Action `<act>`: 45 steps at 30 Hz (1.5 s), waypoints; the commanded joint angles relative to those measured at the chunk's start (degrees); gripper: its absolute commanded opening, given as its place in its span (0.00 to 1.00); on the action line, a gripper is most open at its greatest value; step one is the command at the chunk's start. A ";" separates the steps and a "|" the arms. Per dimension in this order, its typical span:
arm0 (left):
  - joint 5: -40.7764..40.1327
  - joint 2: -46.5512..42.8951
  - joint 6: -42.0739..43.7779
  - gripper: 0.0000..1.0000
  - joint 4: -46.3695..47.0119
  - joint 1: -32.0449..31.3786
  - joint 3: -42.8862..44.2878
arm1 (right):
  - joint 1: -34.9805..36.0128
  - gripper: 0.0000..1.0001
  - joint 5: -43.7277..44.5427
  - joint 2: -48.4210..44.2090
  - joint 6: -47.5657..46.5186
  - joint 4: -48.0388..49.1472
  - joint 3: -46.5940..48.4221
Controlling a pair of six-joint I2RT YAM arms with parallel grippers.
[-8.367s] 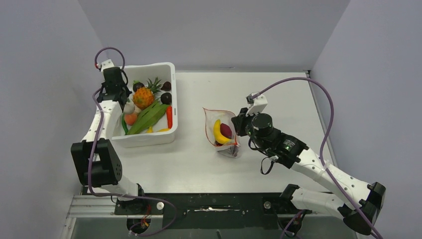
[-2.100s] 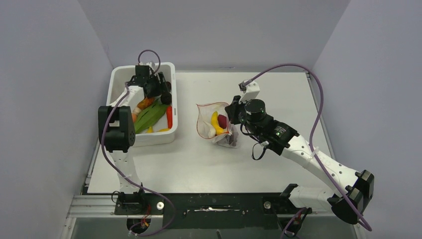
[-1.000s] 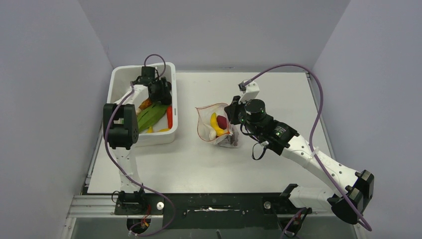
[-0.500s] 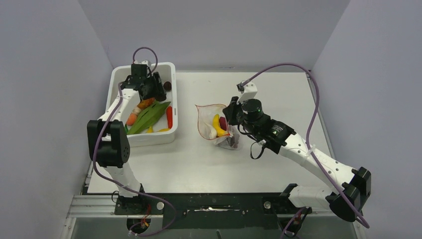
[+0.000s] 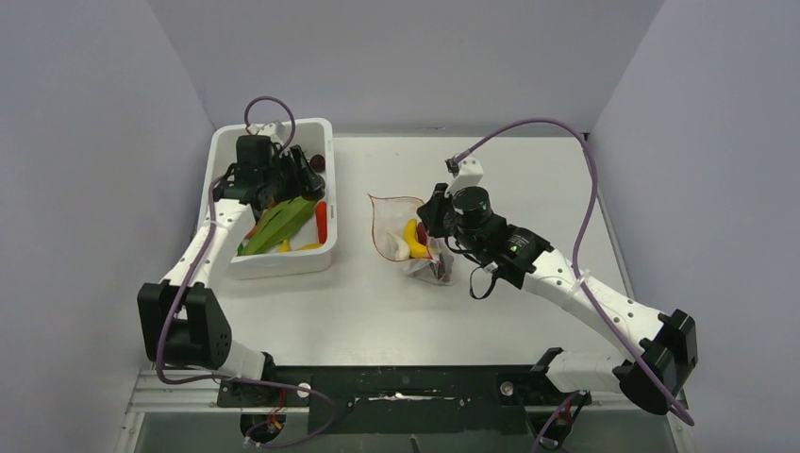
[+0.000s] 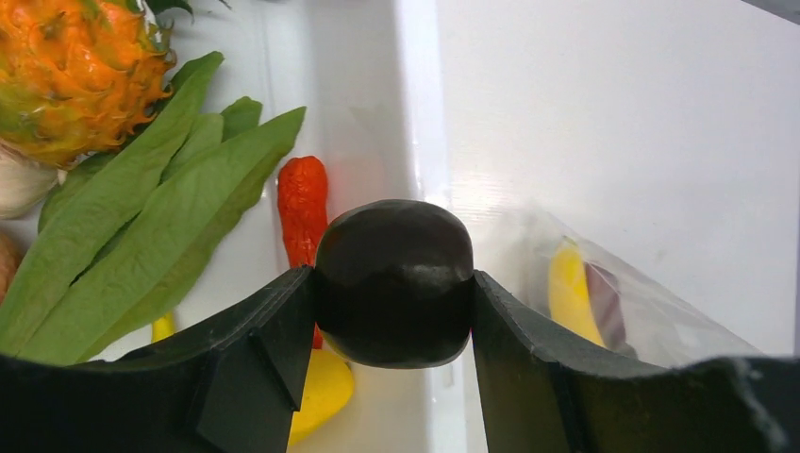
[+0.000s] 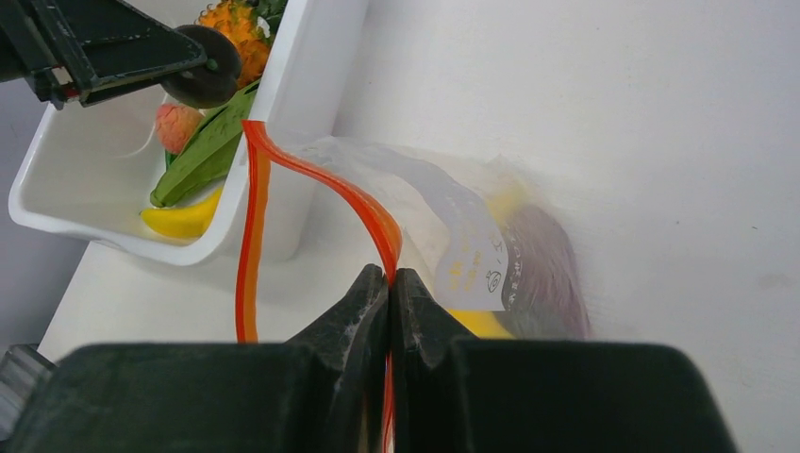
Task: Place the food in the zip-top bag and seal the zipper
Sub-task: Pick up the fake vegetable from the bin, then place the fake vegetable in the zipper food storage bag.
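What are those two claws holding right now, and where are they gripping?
The left gripper clamps a dark round fruit by its sides. The right gripper pinches the clear bag by its red-orange zipper strip.

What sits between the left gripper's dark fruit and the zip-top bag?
The white tub's right wall, then bare table, as the top view shows.

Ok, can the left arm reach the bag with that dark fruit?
Probably yes. The left gripper holds the dark fruit over the tub, and the right gripper pinches the zipper, holding the bag mouth open toward the tub.
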 commanded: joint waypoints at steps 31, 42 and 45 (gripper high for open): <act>12.73 -12.77 -11.05 0.33 16.26 -24.36 -8.99 | -0.51 0.00 0.32 3.77 1.41 6.70 4.45; 11.93 -10.06 -11.11 0.38 15.33 -26.79 -8.89 | -0.56 0.00 1.32 2.99 1.73 6.57 3.88; 12.04 -9.63 -10.92 0.46 15.47 -27.24 -8.26 | -0.58 0.00 1.22 2.80 1.47 6.28 3.88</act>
